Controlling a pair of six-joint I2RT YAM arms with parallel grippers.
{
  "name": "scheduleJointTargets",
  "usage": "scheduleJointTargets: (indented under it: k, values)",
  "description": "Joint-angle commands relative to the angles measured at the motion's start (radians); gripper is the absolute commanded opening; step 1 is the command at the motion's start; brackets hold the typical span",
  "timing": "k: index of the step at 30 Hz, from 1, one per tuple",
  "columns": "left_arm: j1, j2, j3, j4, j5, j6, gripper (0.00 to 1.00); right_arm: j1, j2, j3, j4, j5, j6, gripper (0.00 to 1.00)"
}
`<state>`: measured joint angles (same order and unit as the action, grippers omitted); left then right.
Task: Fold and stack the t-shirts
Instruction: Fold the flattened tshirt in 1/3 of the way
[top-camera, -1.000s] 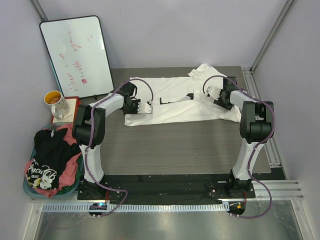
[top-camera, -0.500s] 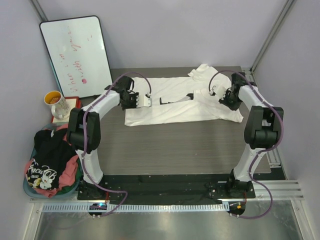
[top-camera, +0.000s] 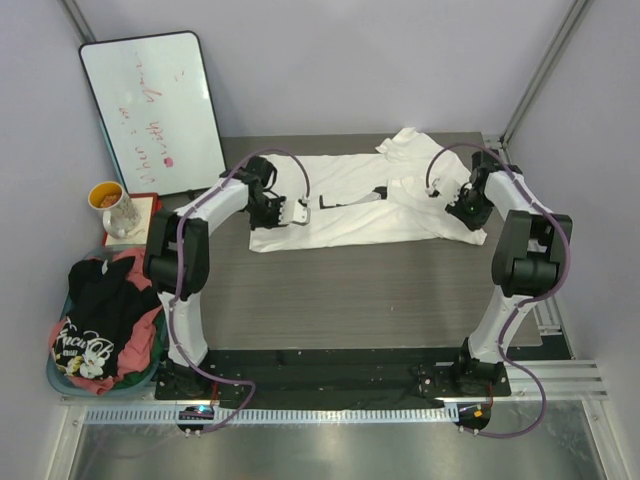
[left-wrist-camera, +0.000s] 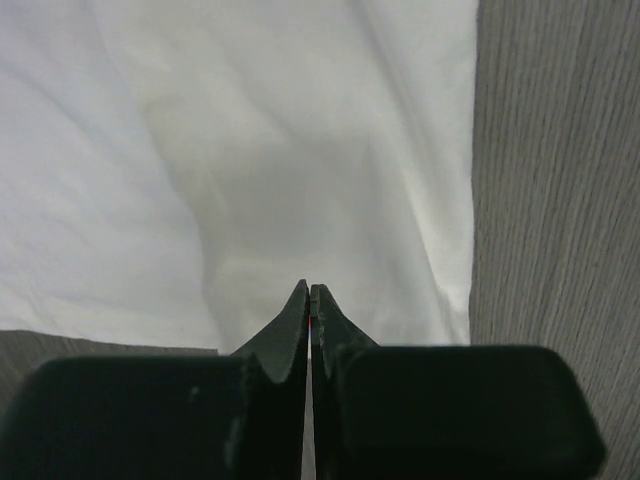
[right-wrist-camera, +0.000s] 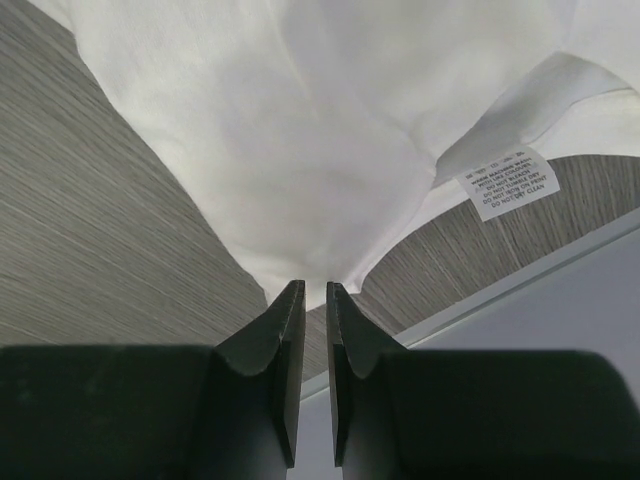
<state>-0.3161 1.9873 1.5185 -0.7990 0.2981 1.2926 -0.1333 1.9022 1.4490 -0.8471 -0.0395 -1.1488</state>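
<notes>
**Position of item.** The white shirt (top-camera: 360, 200) lies flat on the desk (top-camera: 350, 290), in the upper centre of the top view. Its long axis runs left to right across the frame. The black shirt (top-camera: 95, 310) and the pink shirt (top-camera: 145, 325) are heaped in the basket (top-camera: 52, 368) at lower left, well apart from both arms.

**Left fingers** (left-wrist-camera: 285, 340). They are closed to a hairline gap. In the left wrist view the white cloth lies flat beneath the tips, so they are judged to be holding nothing. In the top view this hand sits at the shirt's left end, on its lower edge.

**Right fingers** (right-wrist-camera: 275, 340). They are narrow, with a thin slit between them. The cloth tapers to a point that lies beneath the slit, so no corner is judged held. A care label (right-wrist-camera: 505, 182) shows at the upper right of that view. In the top view this hand sits at the shirt's right end, near the lower edge.

**Governing relation.** The two hands stand at opposite ends of the long axis, each arm on its own end. The body of the shirt lies beyond both pairs of fingers, toward the top of the frame. A fold would therefore run across the long axis. Both ends would need to travel together, or the cloth would be expected to skew.

**Task state.** The white shirt is judged still in folding, and no stack has been begun.
</notes>
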Motion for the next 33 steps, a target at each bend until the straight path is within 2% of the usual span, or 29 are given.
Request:
scheduleJointTargets:
  k: [1,8,11,12,17,25,33]
  values:
    - [-0.014,0.041,0.014,-0.036,0.010,0.011,0.00,-0.005,0.024,0.005,-0.006,0.000,0.011,0.20]
    - [-0.024,0.074,-0.006,-0.016,-0.025,0.017,0.00,-0.006,0.074,-0.012,0.037,0.012,0.026,0.23]
    - [-0.024,0.077,-0.009,-0.014,-0.030,0.019,0.00,-0.008,0.086,-0.012,0.057,0.024,0.024,0.17]
    - [-0.026,0.079,-0.011,-0.012,-0.036,0.025,0.00,-0.006,0.098,-0.012,0.062,0.029,0.024,0.11]
    - [-0.024,0.085,-0.052,0.000,-0.083,0.065,0.00,-0.011,0.115,-0.033,0.127,0.081,0.020,0.08]
    - [-0.021,0.062,-0.155,0.044,-0.168,0.155,0.00,-0.020,0.113,-0.052,0.217,0.132,-0.057,0.07]
    - [-0.018,0.050,-0.162,0.034,-0.177,0.165,0.00,-0.034,0.101,-0.102,0.282,0.167,-0.193,0.09]
